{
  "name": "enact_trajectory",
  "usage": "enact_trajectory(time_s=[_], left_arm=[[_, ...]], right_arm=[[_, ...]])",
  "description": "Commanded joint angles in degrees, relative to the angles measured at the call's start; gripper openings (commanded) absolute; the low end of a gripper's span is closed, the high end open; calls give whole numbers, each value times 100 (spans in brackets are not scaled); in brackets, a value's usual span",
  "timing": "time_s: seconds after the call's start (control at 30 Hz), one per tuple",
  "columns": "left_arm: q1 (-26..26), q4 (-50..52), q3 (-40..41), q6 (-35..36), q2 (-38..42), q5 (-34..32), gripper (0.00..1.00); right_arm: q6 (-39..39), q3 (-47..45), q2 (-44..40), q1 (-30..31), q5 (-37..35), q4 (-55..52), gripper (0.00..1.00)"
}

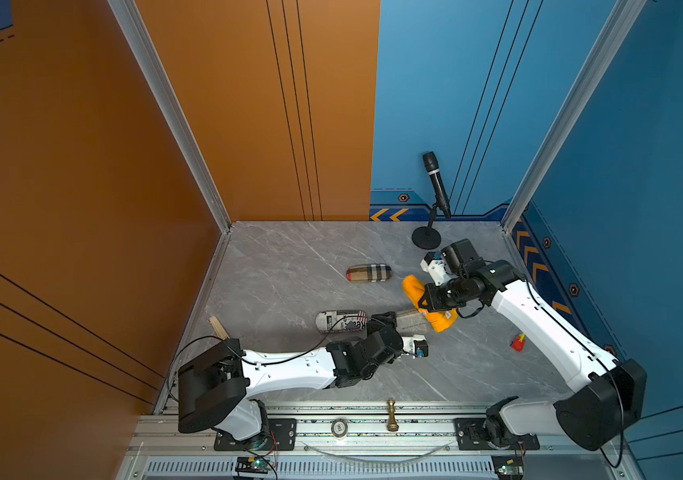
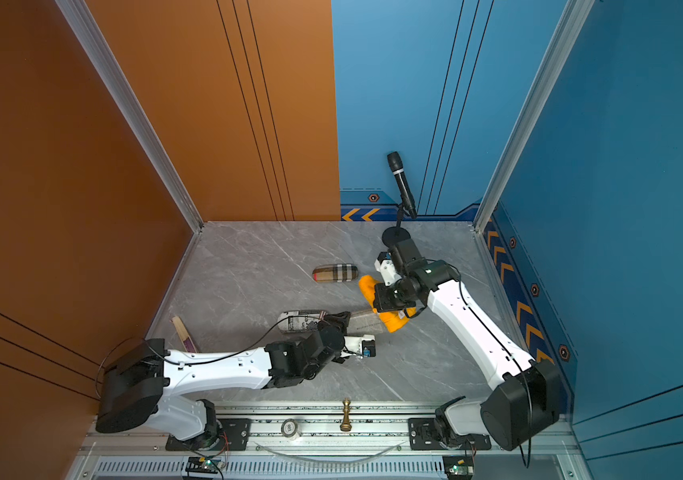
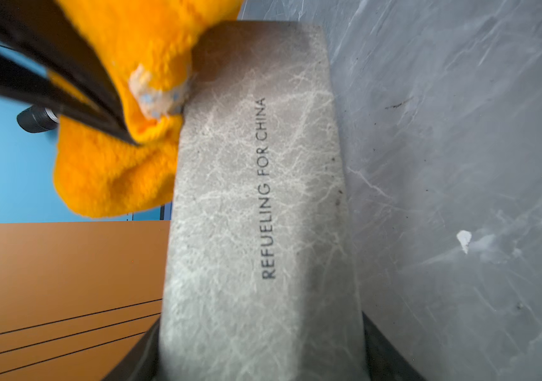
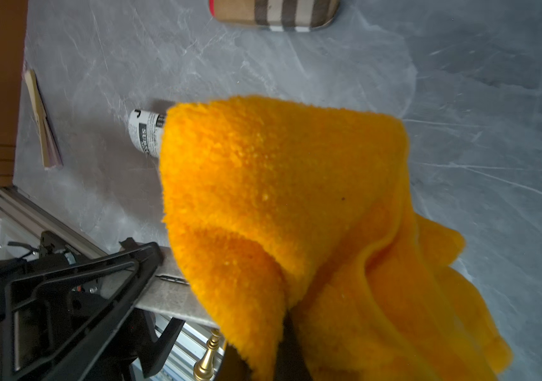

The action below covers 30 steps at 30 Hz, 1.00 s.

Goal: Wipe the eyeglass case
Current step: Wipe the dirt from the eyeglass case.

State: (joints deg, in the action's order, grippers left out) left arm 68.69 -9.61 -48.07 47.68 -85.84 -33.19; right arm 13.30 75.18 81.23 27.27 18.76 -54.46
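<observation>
A grey marbled eyeglass case printed "REFUELING FOR CHINA" is held off the table, and my left gripper is shut on its near end. In both top views the eyeglass case juts from the left gripper towards the right arm. My right gripper is shut on a fluffy orange cloth. The cloth presses against the case's far end and side, covering a corner of that end. The right wrist view shows the case emerging under the cloth.
A plaid case lies mid-table and a newsprint-patterned case just left of the left gripper. A microphone on its stand is at the back right. A red toy, wooden sticks and a gold chess piece lie around.
</observation>
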Motion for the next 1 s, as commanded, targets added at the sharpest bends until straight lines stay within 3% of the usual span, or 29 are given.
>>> enact_trajectory(time_s=[0.0,0.1,0.23,0.33,0.43,0.73,0.83,0.97], left_arm=[[-4,-1225,-104,31,126,-537,12],[-9,-1349,-62,58,127,-587,12],[-14,-1384,-26,99,188,-661,12],[9,-1383,-69,94,201,-676,12],[37,-1385,-144,197,116,-759,12],[62,-1910,60,433,-56,-1146,12],[-21,-1921,133,330,2,-1085,12],[-28,-1975,129,371,-16,-1054,12]], right_arm=[[-37,254,520,444,285,-291,0],[-73,210,596,462,305,-312,0],[-225,-274,294,-37,157,-481,0],[-452,-449,50,-206,-430,-806,0],[-483,-509,-38,-285,-310,-816,0],[-535,330,791,466,180,-950,0],[-657,-87,712,164,-281,-958,0],[-760,-398,312,-370,-297,-1139,0]])
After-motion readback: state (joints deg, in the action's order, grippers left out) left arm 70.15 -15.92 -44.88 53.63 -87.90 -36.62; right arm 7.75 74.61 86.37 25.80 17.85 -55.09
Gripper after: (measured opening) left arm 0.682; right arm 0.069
